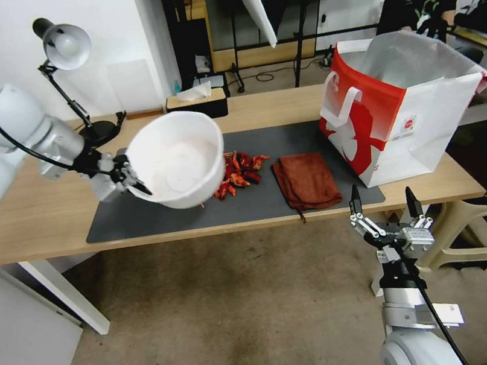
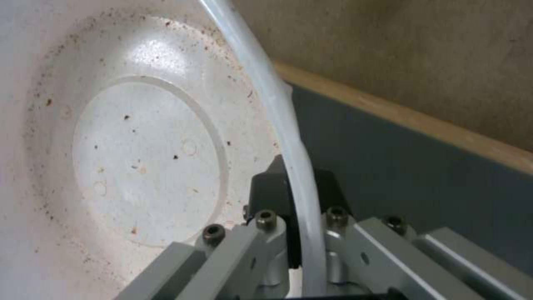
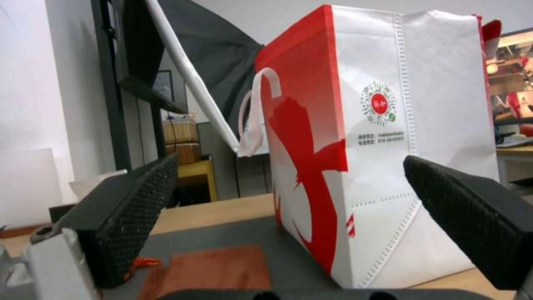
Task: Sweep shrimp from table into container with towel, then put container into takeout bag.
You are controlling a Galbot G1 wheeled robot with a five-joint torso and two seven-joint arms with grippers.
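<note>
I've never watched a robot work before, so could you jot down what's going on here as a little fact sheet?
left gripper: shut on the rim of the container, held tilted above the mat
container contents: no shrimp, only specks
shrimp: heaped on the mat, beside the container
towel: lying flat on the mat, untouched
takeout bag: upright and open at the table's right end
right gripper: open, in front of the table edge, below the bag

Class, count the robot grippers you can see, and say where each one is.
2. The left gripper is above the mat's left part, clamped on the container rim. The right gripper is open, in front of the table edge, below the takeout bag.
</note>
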